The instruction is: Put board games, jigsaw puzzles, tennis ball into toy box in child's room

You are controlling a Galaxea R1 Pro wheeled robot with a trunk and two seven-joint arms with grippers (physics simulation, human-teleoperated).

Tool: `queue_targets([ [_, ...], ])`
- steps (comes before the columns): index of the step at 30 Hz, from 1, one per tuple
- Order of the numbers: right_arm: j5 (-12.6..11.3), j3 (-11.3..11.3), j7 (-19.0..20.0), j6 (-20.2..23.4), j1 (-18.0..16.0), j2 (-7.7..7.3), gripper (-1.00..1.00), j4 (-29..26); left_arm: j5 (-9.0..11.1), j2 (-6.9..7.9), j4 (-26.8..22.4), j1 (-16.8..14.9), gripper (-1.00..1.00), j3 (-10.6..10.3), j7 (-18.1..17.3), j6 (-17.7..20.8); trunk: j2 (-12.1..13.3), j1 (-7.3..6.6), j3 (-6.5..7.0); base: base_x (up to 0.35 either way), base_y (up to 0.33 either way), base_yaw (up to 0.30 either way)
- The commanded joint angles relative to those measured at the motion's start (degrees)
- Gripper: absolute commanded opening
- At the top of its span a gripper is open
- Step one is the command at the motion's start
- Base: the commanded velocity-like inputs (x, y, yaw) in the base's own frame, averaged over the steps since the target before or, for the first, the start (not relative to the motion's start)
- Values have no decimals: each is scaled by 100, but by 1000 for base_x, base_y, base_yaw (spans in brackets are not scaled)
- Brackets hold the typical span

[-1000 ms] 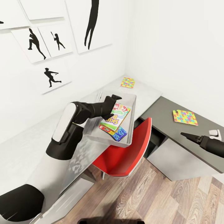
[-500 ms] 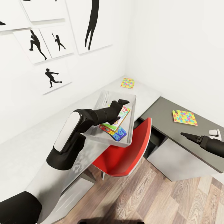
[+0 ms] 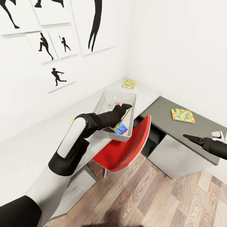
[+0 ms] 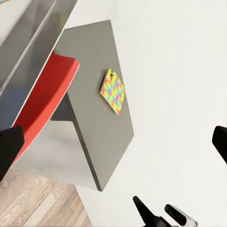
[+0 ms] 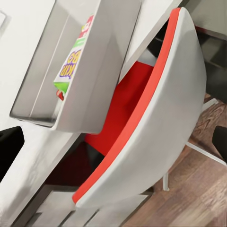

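The pale worktop [image 3: 28, 148] runs along the wall to the corner, and the lower dark grey cabinet [image 3: 164, 115] adjoins it on the right. A red chair [image 3: 126, 148] is tucked under the worktop's edge. The grey toy box [image 3: 102, 104] sits near that edge, overhanging it slightly above the chair; inside lie the Skip-Bo game [image 5: 74, 59] and a smaller blue game [image 3: 120, 128] nearer the front wall. The left hand [image 3: 125, 106] reaches over the box just above the games; whether its fingers are parted or closed cannot be told. The right hand [image 3: 188, 137] hangs free beside the cabinet, fingers wide apart and holding nothing. One jigsaw puzzle [image 3: 128, 83] lies on the worktop by the corner wall, another jigsaw puzzle [image 3: 183, 115] on the dark cabinet top, well apart from the box. These puzzles look thin, stiff and light, lying flush with the surface, so they would probably be hard to pinch from above; sliding one toward an edge and gripping its rim seems the safer hold.
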Motion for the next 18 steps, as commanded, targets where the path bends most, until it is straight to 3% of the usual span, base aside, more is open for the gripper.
queue_targets([
  [1, 47, -6, 49, 24, -6, 4, 100, 1, -21, -1, -4, 0, 100, -5, 33, 21, -10, 2, 0, -105, 0, 0],
  [18, 55, 11, -87, 24, -6, 32, 100, 0, -177, 16, -4, 178, 100, -51, 22, 103, -10, 2, 155, -41, 0, 0],
])
